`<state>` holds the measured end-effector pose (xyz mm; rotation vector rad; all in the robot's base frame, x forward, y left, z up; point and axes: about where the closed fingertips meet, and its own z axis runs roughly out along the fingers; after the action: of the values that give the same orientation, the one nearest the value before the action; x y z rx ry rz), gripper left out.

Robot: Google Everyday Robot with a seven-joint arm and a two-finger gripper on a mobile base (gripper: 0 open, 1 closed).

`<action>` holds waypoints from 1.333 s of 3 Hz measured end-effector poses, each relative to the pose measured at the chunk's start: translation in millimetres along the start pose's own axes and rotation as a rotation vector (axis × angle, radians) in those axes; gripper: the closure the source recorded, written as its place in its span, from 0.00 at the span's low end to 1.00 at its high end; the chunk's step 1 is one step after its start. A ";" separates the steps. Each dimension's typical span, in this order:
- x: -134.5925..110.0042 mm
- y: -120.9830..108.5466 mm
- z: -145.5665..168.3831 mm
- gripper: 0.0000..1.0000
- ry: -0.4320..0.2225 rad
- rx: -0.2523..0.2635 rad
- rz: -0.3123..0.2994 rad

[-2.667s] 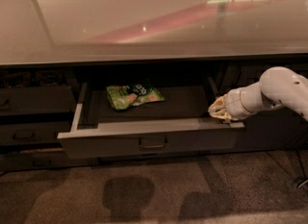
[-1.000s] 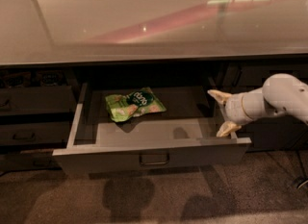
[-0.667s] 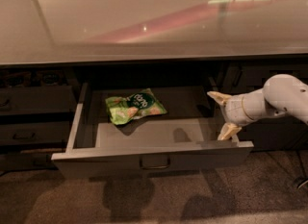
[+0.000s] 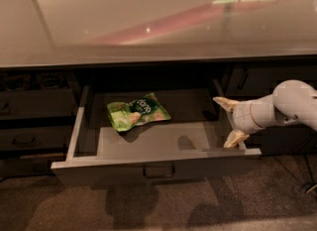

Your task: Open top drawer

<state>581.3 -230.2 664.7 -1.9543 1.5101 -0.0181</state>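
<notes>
Now mostly finished, by the look: top drawer (image 4: 99, 171) standing far out at 6 o'clock below the tabletop (image 4: 148, 22), green snack bag (image 4: 138, 112) lying inside toward 10 o'clock. End effector (image 4: 229, 121) at 3 o'clock, fingers spread apart over the right side wall, clamped on nothing. For any last pull, draw straight toward 6 o'clock, slowly, without sideways push; then lift away clear of the wall.
</notes>
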 end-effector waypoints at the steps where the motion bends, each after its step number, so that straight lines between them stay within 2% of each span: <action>1: -14.0 33.9 -0.4 0.00 -0.037 0.014 -0.041; 2: -13.8 32.7 -0.3 0.00 -0.037 0.014 -0.041; 3: -17.3 52.6 1.0 0.00 -0.043 0.006 -0.052; 4: -20.4 51.6 1.5 0.00 -0.043 0.006 -0.052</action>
<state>530.8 -217.8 645.3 -1.9759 1.4302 -0.0032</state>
